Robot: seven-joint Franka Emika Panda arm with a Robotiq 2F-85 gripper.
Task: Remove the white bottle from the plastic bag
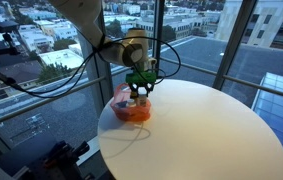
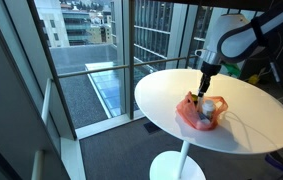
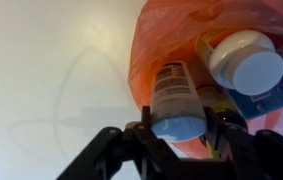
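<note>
No legible txt (bottle label blurred).

Away from the orange bag, the counter lies bare across its wide side, so a hand could come in low there. On the bag's window side the counter edge is near, with glass and dark mullions just past it. Inside the bag's mouth room is tight. A white-lidded bottle crowds the small bottle flanked by the fingers of the hand. Above the bag the arm fills the way.
</note>
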